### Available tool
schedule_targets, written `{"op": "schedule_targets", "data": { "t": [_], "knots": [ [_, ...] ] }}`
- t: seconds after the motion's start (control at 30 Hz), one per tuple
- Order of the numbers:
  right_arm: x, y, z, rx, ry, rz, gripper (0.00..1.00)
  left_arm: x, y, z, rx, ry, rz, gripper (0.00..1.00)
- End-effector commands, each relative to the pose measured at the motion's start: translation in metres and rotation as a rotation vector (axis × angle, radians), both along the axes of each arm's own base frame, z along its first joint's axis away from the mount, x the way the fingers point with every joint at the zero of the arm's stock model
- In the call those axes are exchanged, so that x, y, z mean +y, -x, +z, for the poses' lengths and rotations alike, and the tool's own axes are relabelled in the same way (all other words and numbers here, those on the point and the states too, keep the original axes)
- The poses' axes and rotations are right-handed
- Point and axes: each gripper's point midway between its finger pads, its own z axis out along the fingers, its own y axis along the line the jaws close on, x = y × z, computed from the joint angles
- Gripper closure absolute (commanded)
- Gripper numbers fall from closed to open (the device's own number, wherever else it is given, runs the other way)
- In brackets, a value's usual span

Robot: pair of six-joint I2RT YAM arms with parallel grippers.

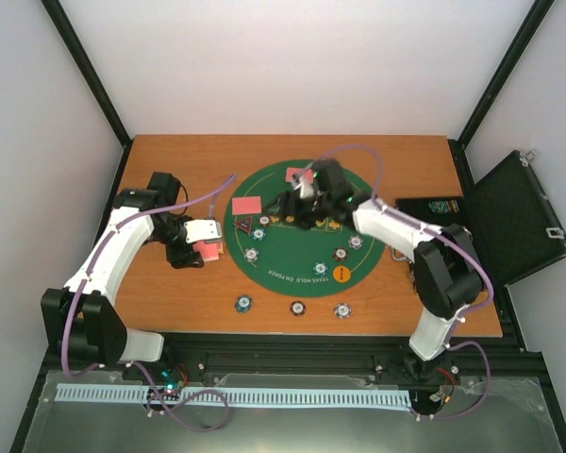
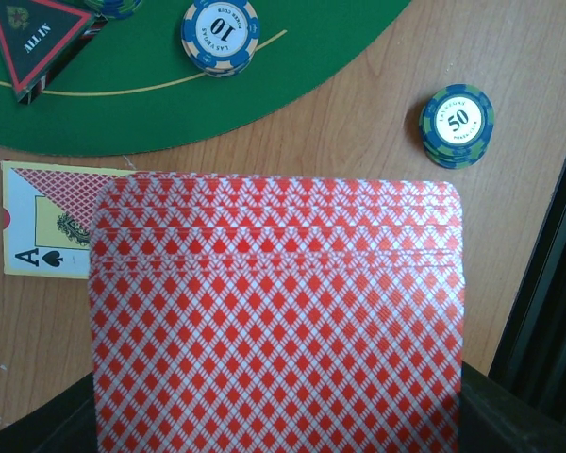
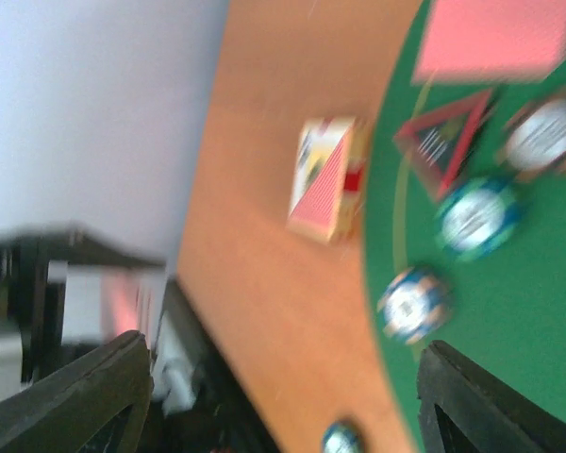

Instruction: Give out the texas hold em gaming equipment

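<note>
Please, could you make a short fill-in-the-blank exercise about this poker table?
The left gripper holds a deck of cards with ___ backs.
The lighter chip, on the green mat, bears the number ___.
The darker chip, on the wood table, bears the number ___.
The triangular marker reads ___.
Missing words: red; 10; 50; ALL IN.

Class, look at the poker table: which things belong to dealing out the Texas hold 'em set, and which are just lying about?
Belongs to the job: green felt mat, red-backed card deck, cards on the mat, poker chips, all-in triangle, orange button disc.
Lying about: black case, card box.
</note>
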Motion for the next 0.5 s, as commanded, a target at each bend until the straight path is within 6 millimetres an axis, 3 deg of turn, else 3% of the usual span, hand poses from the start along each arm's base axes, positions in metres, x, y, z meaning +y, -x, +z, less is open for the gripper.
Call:
{"op": "schedule_targets", "data": {
  "t": [0.0,0.2,0.47],
  "knots": [
    [0.048,0.055,0.015,0.007,-0.178,0.093,0.23,-0.006,-0.001,0.014,-0.036,0.032,0.000,0.84],
    [0.086,0.105,0.010,0.035,-0.252,0.170,0.23,-0.005,0.000,0.012,-0.027,0.028,0.004,0.84],
    [0.127,0.122,0.011,0.066,-0.320,0.236,0.23,-0.005,-0.001,0.015,-0.037,0.030,0.004,0.84]
  ]
}}
